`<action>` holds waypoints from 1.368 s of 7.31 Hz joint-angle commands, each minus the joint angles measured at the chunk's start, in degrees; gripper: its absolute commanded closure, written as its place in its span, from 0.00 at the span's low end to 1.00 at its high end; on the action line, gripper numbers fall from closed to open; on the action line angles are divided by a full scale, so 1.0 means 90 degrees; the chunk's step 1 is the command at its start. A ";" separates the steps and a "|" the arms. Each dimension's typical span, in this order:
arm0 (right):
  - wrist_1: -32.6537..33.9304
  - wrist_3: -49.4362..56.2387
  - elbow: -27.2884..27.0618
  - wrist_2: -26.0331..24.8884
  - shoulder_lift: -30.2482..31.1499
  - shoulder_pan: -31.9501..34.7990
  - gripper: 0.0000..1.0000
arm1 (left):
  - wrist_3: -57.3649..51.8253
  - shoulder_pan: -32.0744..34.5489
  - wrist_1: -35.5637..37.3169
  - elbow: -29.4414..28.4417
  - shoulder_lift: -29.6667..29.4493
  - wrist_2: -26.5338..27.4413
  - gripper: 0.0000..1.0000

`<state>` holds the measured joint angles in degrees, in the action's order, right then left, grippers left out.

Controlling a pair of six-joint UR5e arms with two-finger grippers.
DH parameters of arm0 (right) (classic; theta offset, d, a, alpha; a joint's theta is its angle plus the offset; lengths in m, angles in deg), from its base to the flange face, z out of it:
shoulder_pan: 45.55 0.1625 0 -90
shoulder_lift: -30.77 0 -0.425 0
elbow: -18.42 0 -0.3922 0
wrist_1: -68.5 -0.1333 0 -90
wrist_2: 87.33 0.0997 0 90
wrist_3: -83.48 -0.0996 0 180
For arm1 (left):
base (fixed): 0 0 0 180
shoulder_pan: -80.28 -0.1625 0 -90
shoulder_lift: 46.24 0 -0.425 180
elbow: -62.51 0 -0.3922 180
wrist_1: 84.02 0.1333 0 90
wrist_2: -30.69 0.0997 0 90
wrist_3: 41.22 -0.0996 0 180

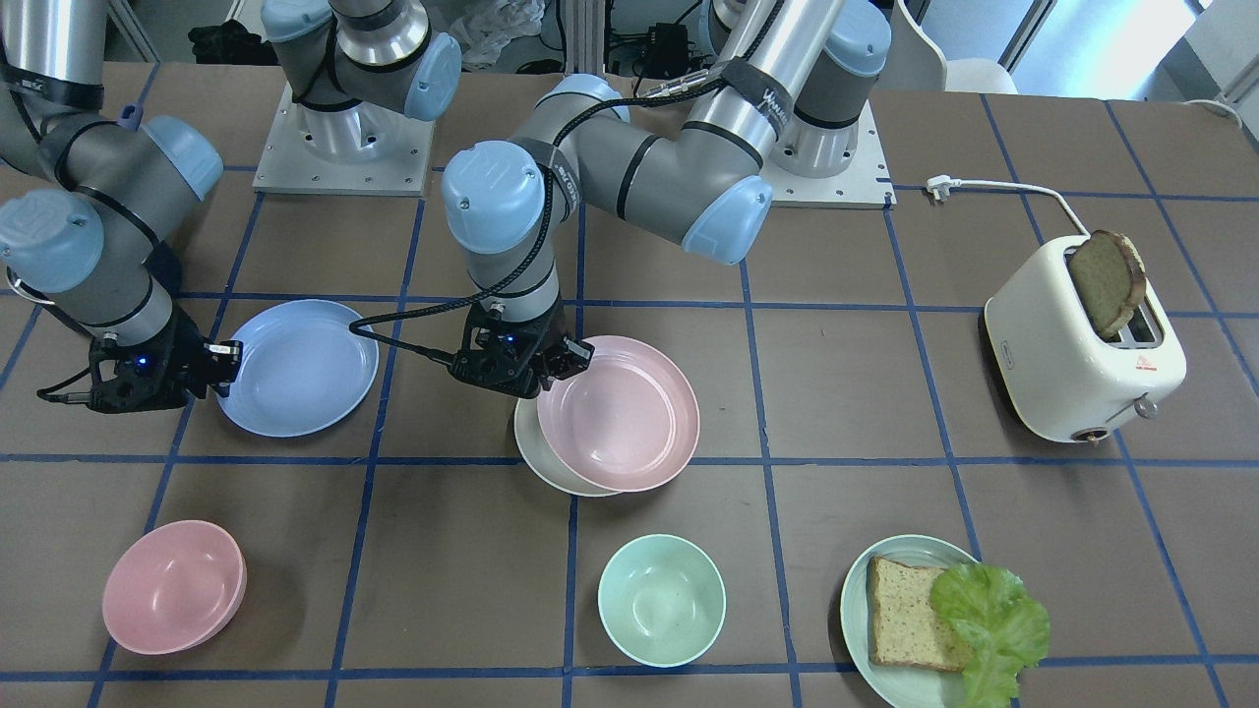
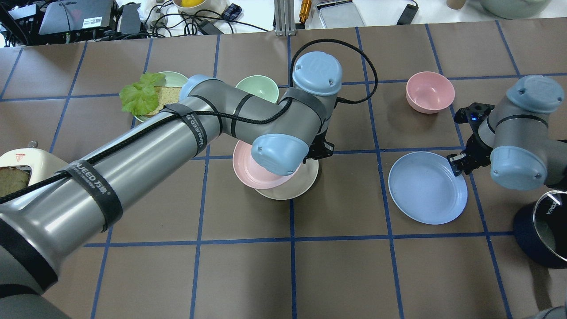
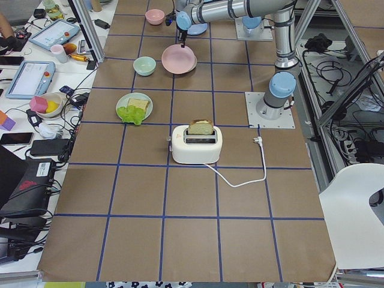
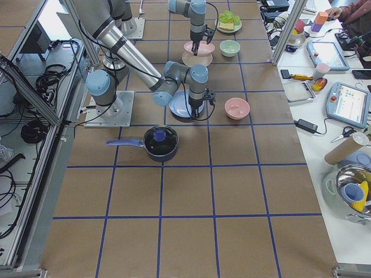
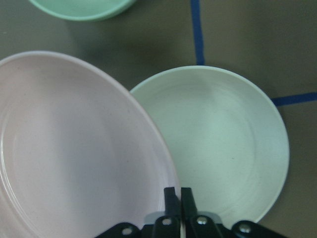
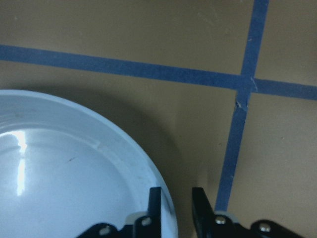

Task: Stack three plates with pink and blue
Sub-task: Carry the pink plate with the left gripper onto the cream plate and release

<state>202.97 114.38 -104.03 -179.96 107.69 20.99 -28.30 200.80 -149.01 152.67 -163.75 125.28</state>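
Observation:
My left gripper (image 1: 566, 364) is shut on the rim of the pale pink plate (image 1: 620, 413). It holds the plate tilted over the cream-white plate (image 1: 546, 470), which lies on the table partly covered by it. In the left wrist view the closed gripper (image 5: 179, 198) pinches the pink plate (image 5: 74, 148) above the cream plate (image 5: 223, 148). The light blue plate (image 1: 295, 369) lies flat on the table. My right gripper (image 1: 221, 364) is at its edge. In the right wrist view the gripper (image 6: 176, 201) stands open astride the rim of the blue plate (image 6: 64, 183).
A deeper pink bowl (image 1: 172, 587), a mint bowl (image 1: 661, 600) and a mint plate (image 1: 858, 600) with bread and lettuce stand along the operators' side. A white toaster (image 1: 1082, 344) with toast stands on my left. A dark blue lidded pot (image 2: 542, 230) stands beside my right arm.

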 commanded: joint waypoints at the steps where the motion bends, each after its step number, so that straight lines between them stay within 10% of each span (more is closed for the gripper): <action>1: -0.0010 0.0004 -0.0028 0.0009 -0.0001 0.0000 0.70 | 0.0029 0.0192 0.0015 -0.0056 -0.0224 0.0086 1.00; 5: -0.0010 0.0014 -0.0047 0.0009 -0.0010 0.0000 0.78 | -0.0009 0.0300 0.0064 -0.0076 -0.0420 0.0096 1.00; 6: -0.0010 0.0014 -0.0037 0.0019 -0.0049 0.0000 0.80 | -0.0029 0.0291 0.0209 -0.0085 -0.0459 0.0077 0.01; 10: 0.0010 -0.0006 0.0040 0.0019 -0.0021 0.0000 0.93 | -0.0059 -0.0380 -0.0011 -0.0367 0.0318 -0.0021 0.00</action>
<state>203.02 114.41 -104.02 -179.76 107.20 20.99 -28.76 200.16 -146.64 150.69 -164.00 125.29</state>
